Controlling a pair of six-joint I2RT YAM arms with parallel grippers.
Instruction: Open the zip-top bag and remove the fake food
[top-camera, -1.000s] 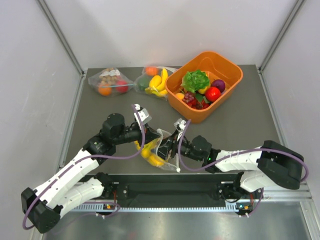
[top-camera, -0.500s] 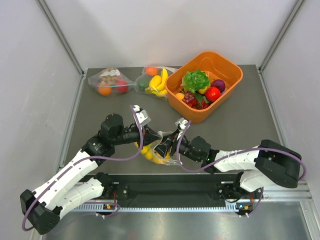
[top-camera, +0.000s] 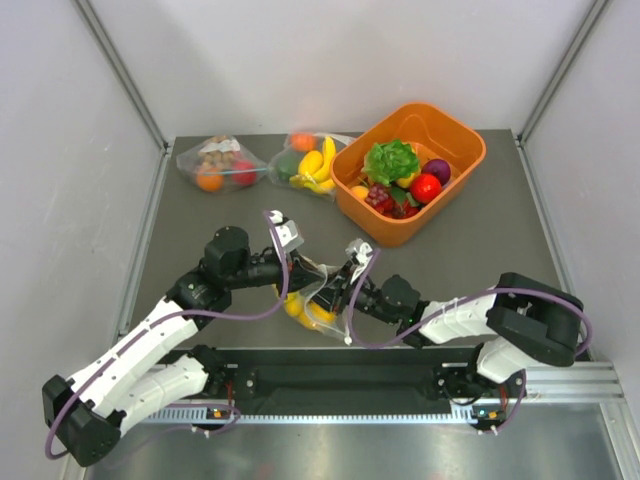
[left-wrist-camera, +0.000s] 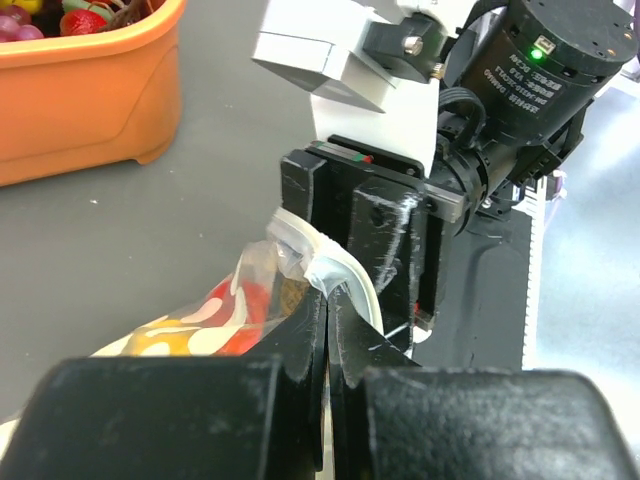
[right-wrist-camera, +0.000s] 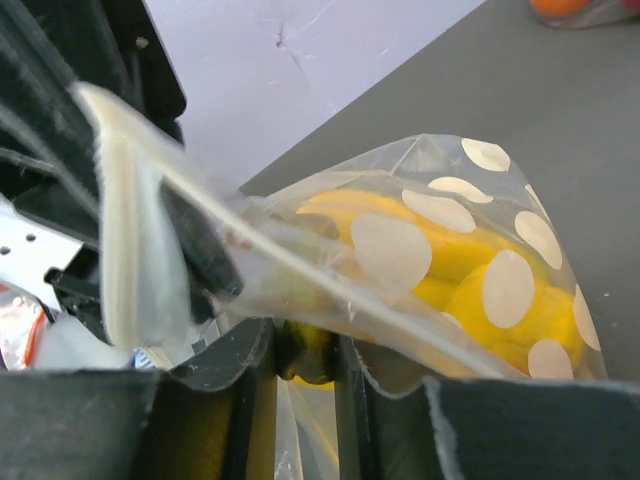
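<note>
White panel walls (top-camera: 330, 60) w/ metal corner posts box in a dull grey table (top-camera: 480, 250). Orange bin (top-camera: 440, 200) sits far right, loaded w/ toy produce. Plain clear bags (top-camera: 215, 163), two of them, lie just left of it by the far edge. Arms meet near front centre: left gripper (left-wrist-camera: 328, 310) is clenched on the zip strip of the zip-top bag (top-camera: 318, 300), and right gripper (right-wrist-camera: 305, 350) grips the dark tip of a yellow pc in the bag's mouth. Bag hangs between them - can't tell if it touches the table. Fake food (right-wrist-camera: 440, 290) - yellow pcs - is inside.
</note>
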